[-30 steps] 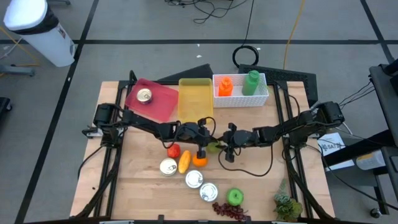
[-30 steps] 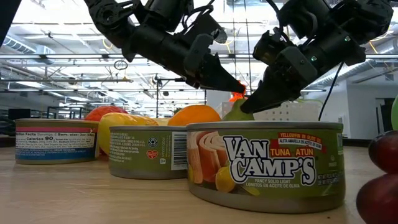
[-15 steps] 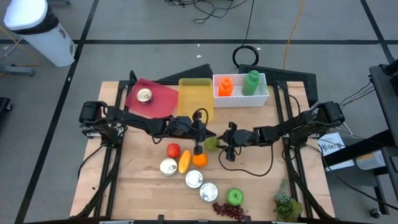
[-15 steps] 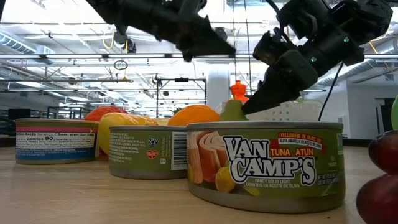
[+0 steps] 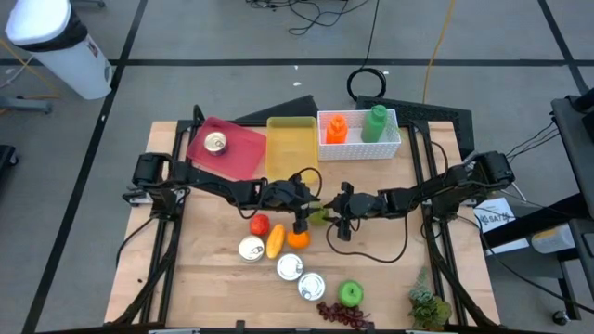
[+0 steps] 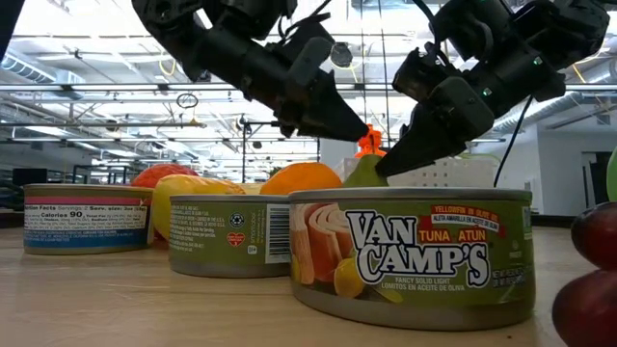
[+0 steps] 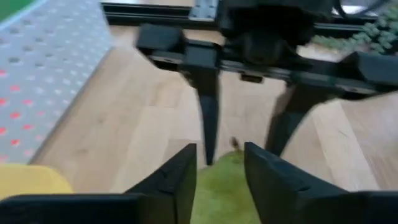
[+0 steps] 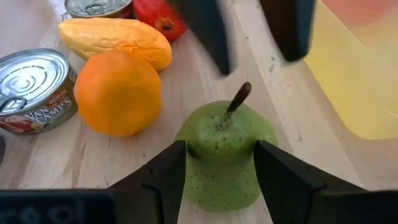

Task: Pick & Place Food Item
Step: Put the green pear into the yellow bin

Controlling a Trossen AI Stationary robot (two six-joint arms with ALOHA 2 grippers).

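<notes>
Mid-table, just ahead of the orange (image 8: 117, 93), sits a green pear (image 8: 225, 152) — speckled skin, brown stem tilted up, standing upright on the wooden table (image 5: 390, 269).

Right gripper (image 8: 217, 168) straddles it: one dark finger on each flank of the pear, pads against or very close to the skin. Contact looks likely, but I can't confirm a firm pinch from the wrist view. Jaws part-spread, roughly pear-width.

Left gripper (image 7: 219, 168) faces it from the opposite side, jaws apart with a gap between them, the pear's top showing in that gap below the tips. In the low view its tips hang just above and beside the pear, not touching. The two grippers are nearly nose to nose over the fruit.

Around it: yellow mango-like fruit (image 8: 115, 38) and a red fruit (image 8: 155, 12) just past the orange, tuna cans (image 5: 290, 267) nearer the table's front edge. Yellow tray (image 5: 291, 147) lies close beside the pear, red tray (image 5: 237, 153) with a can next to that, white basket (image 5: 390, 147) holding orange and green bottles further along the back.
</notes>
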